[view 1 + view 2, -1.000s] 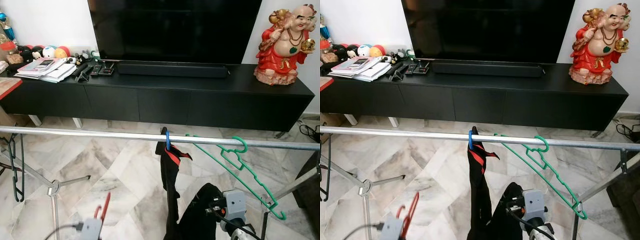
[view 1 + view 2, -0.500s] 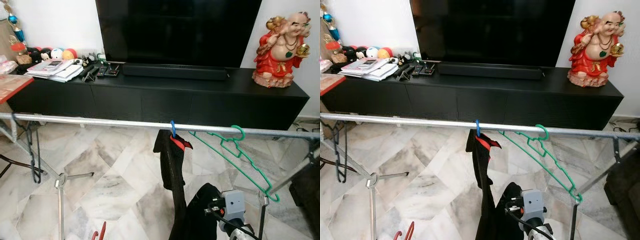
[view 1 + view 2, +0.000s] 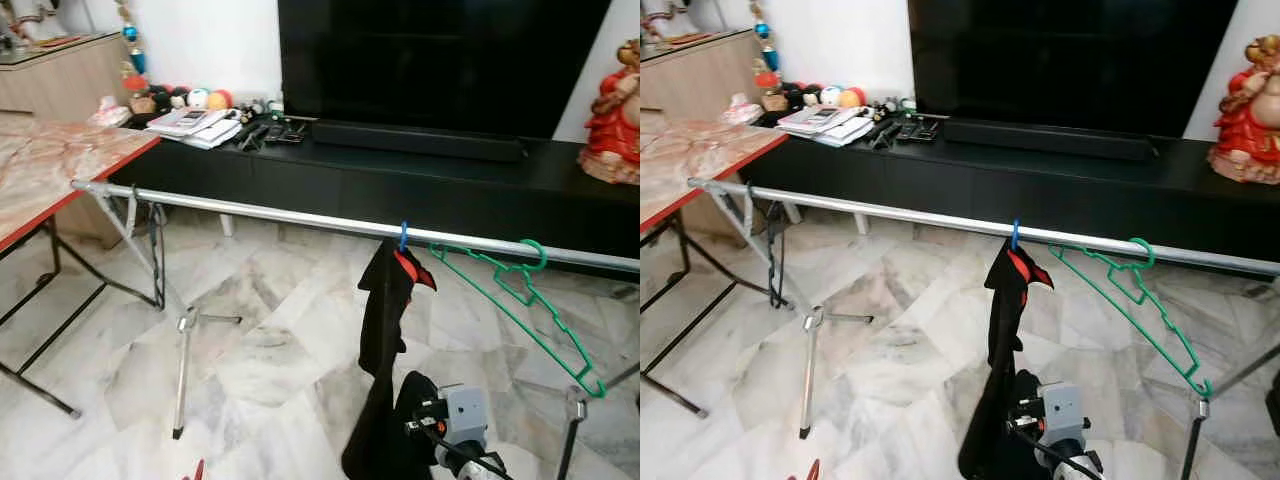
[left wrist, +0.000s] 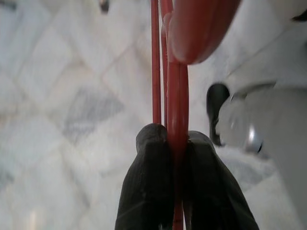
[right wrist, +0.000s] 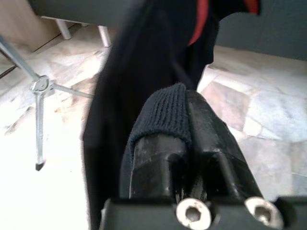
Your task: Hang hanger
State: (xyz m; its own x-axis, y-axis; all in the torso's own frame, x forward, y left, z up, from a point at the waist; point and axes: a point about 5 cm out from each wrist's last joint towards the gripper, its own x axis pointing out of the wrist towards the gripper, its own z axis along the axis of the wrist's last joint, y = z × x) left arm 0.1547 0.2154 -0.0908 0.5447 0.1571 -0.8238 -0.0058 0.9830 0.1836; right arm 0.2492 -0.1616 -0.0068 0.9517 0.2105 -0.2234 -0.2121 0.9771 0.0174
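Low at the near edge, the left pincer (image 4: pixel 175 158) is pressed together on a red hanger (image 4: pixel 176 91), its fingers (image 4: pixel 148 182) pinching the wire above the marble floor (image 3: pixel 260 340). Right pincer (image 5: pixel 184 124) is closed against a black garment (image 3: pixel 385 330) hanging from the rail (image 3: pixel 270 213) by a blue hook (image 3: pixel 403 235). Right of it, a green hanger (image 3: pixel 525 300) hangs tilted on the rail.

Right wrist housing (image 3: pixel 462 411) is grey, with black cables; black smooth fingers (image 5: pixel 163 120) are mounted above two hex screws.
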